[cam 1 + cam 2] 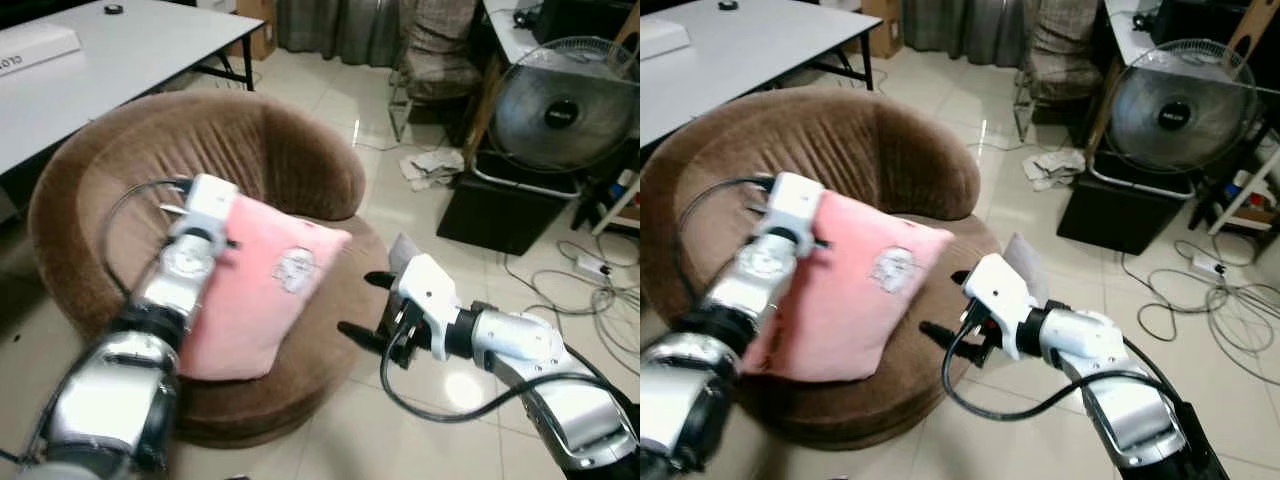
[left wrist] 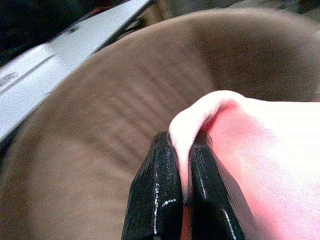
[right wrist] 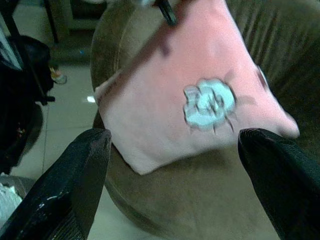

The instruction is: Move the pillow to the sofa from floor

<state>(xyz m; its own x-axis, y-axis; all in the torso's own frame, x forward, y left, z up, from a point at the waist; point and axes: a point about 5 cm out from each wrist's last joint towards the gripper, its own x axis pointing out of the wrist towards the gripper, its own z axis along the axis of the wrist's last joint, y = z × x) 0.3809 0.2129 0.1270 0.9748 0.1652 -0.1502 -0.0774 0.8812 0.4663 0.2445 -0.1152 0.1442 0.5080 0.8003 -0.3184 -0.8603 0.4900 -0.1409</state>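
Tiled floor [image 1: 330, 100], round brown corduroy sofa [image 1: 280, 150] at centre-left of frame. Pink square pillow with pale printed patch [image 1: 265, 290] lies propped on sofa seat. Left gripper [image 2: 185, 197] fingers clamped on pillow's corner. Right gripper [image 1: 368, 305] just beside seat edge, fingers spread wide. Grey standing fan [image 1: 560, 105] upper right.

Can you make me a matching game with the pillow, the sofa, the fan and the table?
Things:
1. pillow
2. sofa
3. fan
4. table

Matches:
A. brown and round
B. white, behind the sofa
C. pink, pinched by the left gripper
D. on a black box at the robot's right

Pairs: 1-C, 2-A, 3-D, 4-B
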